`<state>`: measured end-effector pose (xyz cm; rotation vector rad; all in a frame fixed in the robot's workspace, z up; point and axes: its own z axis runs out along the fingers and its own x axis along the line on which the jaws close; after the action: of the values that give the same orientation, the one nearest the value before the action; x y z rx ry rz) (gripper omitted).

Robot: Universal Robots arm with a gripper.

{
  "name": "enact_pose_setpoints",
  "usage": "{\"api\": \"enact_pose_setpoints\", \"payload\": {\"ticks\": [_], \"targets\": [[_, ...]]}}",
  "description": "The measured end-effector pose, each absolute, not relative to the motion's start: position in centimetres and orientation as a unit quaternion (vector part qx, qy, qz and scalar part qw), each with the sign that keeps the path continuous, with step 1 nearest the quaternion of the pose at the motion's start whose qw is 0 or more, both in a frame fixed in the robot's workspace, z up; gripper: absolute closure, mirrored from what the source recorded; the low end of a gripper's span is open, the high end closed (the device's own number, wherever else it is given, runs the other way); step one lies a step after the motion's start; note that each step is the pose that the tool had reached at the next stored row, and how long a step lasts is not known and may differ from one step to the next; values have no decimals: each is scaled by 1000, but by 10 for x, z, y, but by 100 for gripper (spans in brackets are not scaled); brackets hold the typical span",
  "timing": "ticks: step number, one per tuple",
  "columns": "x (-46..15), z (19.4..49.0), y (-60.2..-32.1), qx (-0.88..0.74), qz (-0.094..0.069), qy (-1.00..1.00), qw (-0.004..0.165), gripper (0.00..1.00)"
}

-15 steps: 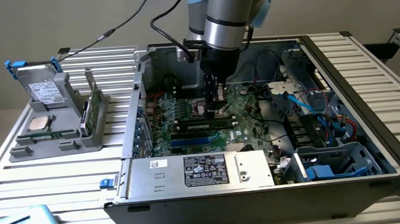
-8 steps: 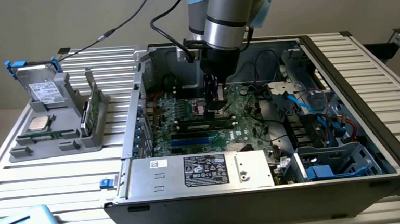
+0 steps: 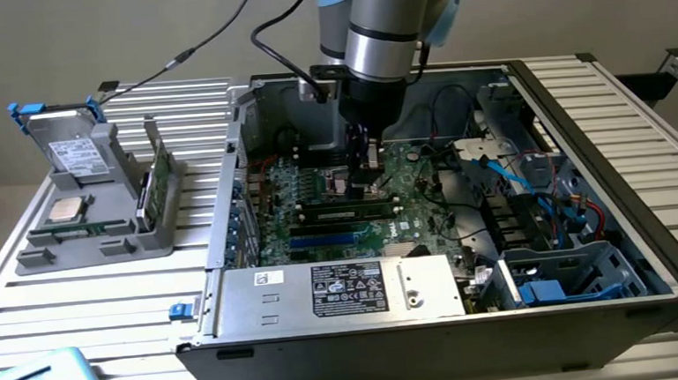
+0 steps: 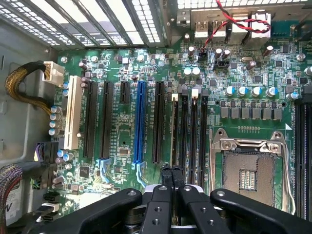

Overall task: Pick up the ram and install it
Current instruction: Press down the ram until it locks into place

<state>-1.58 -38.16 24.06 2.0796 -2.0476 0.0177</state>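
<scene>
While the arm is lowered into the open computer case, the end effector is held low over the motherboard, close to the empty processor socket. In the wrist view its two fingers are seen drawn together with only a narrow dark gap left between them. Nothing can be made out in that gap, and the tips are placed at the near end of the row of memory slots.

The ram, a thin green stick with dark chips, is seen standing on its long edge in the grey holder on the table. It is outside the case, at the exterior view's left, well apart from the end effector. In the same holder a square silver processor is laid flat, and a silver labelled drive with blue clips is propped behind it.

On the motherboard, a dark memory module with a white label is seated in a slot just in front of the end effector. A blue slot is seen beyond it, toward the silver power supply.
</scene>
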Motion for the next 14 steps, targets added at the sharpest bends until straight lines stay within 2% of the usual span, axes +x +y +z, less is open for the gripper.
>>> {"api": "enact_pose_setpoints", "payload": {"ticks": [5, 14], "targets": [[-16, 243, -382, 698, 7, -707, 111, 90], [-16, 243, -382, 672, 17, -730, 120, 90]]}}
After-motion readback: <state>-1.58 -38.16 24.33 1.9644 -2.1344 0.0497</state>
